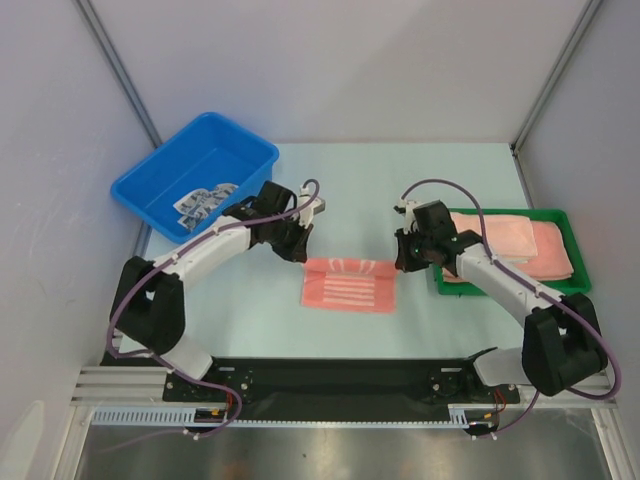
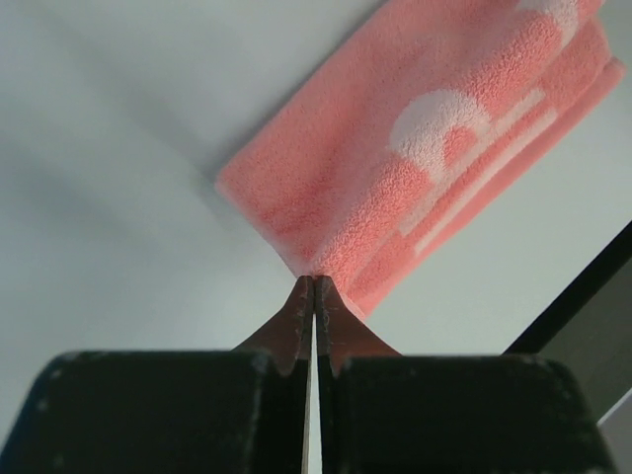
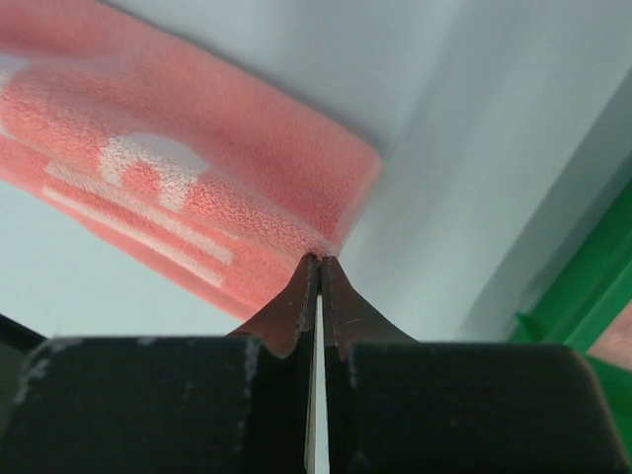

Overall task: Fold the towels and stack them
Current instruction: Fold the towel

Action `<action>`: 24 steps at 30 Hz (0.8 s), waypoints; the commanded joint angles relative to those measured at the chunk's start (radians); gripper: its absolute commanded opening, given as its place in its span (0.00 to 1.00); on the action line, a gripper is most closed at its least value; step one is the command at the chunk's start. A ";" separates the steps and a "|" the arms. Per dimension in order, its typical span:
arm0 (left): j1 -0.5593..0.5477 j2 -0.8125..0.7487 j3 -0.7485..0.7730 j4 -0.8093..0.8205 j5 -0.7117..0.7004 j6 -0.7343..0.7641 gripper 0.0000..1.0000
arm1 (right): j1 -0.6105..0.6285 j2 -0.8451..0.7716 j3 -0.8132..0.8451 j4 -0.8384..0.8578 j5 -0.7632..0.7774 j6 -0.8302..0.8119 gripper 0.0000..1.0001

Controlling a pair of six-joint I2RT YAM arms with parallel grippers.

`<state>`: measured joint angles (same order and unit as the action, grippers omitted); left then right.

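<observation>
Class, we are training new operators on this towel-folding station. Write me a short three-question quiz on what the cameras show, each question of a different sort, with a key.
1. True or false: the green tray holds folded pink towels.
2. Multiple choice: the patterned cloth lies A) in the blue bin, B) in the green tray, C) on the table.
3. Fill in: the left gripper and the right gripper are each shut on a ____ of the striped pink towel.
Key: 1 true; 2 A; 3 corner.
</observation>
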<state>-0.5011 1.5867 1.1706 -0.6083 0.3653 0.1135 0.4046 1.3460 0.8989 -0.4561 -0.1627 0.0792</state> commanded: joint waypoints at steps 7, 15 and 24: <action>-0.065 -0.088 -0.101 -0.036 -0.042 -0.048 0.00 | 0.079 -0.082 -0.121 0.002 0.035 0.168 0.00; -0.109 -0.083 -0.138 -0.074 -0.095 -0.087 0.00 | 0.120 -0.091 -0.152 -0.024 0.091 0.229 0.00; -0.132 -0.054 -0.166 -0.087 -0.114 -0.107 0.01 | 0.131 -0.105 -0.173 -0.059 0.141 0.293 0.04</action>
<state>-0.6254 1.5337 1.0203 -0.6724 0.2794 0.0242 0.5331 1.2625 0.7338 -0.4835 -0.0696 0.3283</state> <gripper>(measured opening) 0.010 0.032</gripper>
